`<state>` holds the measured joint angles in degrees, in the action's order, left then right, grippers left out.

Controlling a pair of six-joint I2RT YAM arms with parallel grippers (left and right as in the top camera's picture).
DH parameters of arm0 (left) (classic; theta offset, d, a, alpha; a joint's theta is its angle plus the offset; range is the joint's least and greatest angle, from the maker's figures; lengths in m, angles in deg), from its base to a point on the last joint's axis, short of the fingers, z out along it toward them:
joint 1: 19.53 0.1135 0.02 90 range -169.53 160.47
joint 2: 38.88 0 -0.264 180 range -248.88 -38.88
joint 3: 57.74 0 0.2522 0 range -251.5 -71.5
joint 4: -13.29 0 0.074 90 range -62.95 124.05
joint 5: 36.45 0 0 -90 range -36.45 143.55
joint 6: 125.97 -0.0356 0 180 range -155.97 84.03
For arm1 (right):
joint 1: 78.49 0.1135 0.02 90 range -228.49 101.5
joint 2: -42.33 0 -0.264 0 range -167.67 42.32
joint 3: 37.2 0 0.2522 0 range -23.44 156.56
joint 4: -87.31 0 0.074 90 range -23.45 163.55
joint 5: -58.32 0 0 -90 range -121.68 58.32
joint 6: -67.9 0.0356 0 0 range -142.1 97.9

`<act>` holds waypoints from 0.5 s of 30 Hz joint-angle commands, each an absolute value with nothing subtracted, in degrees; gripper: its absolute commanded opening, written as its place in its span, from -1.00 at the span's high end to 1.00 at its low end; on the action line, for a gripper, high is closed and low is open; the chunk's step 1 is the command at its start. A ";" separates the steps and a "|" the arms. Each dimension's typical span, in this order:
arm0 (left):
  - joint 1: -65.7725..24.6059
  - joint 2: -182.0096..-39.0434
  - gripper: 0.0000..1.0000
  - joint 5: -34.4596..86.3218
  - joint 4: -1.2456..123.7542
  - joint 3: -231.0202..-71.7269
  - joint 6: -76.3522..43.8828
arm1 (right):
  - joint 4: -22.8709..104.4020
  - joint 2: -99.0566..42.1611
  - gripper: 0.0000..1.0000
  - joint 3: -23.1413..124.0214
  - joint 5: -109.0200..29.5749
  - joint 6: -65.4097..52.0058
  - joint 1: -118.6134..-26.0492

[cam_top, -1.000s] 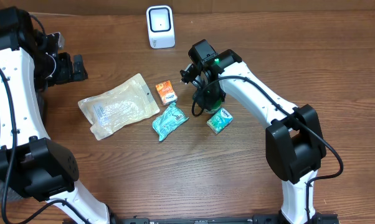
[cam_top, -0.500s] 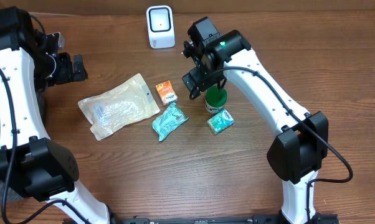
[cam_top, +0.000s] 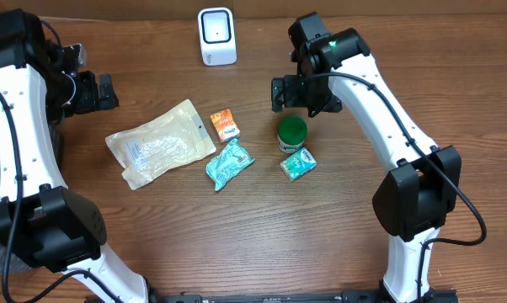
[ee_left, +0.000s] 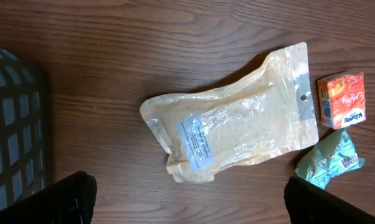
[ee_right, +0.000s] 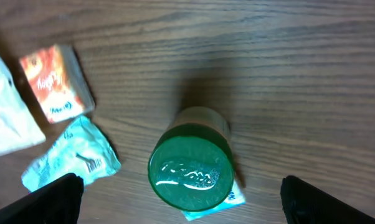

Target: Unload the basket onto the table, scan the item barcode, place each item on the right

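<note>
Here, a round green-lidded jar (ee_right: 190, 171) stands on the wood-grain table (ee_right: 299, 74).

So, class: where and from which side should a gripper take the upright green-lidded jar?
Probably from above, jaws across the round green lid: the jar stands upright, lid up, and a teal packet crowds its base on one side.

A brown wood-grain worktop (cam_top: 237, 244) carries a clear plastic pouch (cam_top: 159, 143) with a white label, lying left of centre. Just right of its far corner sits a small orange packet (cam_top: 225, 124). On the near side of that is a crumpled teal wrapper (cam_top: 229, 164) bearing a barcode. Farther right lies a small teal-and-white box (cam_top: 297, 163). A dark mesh basket (ee_left: 13, 124) stands at the left edge.
</note>
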<state>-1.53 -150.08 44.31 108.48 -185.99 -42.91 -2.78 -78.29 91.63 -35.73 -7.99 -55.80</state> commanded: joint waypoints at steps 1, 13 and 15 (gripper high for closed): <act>-1.97 -149.36 -0.99 43.64 108.43 -187.35 -41.95 | -2.63 -77.33 -0.99 91.54 -35.21 -16.30 -54.97; -1.97 -149.36 -0.99 43.64 108.43 -187.35 -41.95 | 4.97 -77.33 -0.93 80.85 -33.94 -22.24 -54.94; -1.97 -149.36 -0.99 43.64 108.43 -187.35 -41.95 | 6.20 -77.33 -0.93 80.05 -33.94 -22.22 -54.92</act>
<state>-1.53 -150.08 44.33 108.50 -185.99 -42.91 5.00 -78.27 80.96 -34.40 -20.91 -55.05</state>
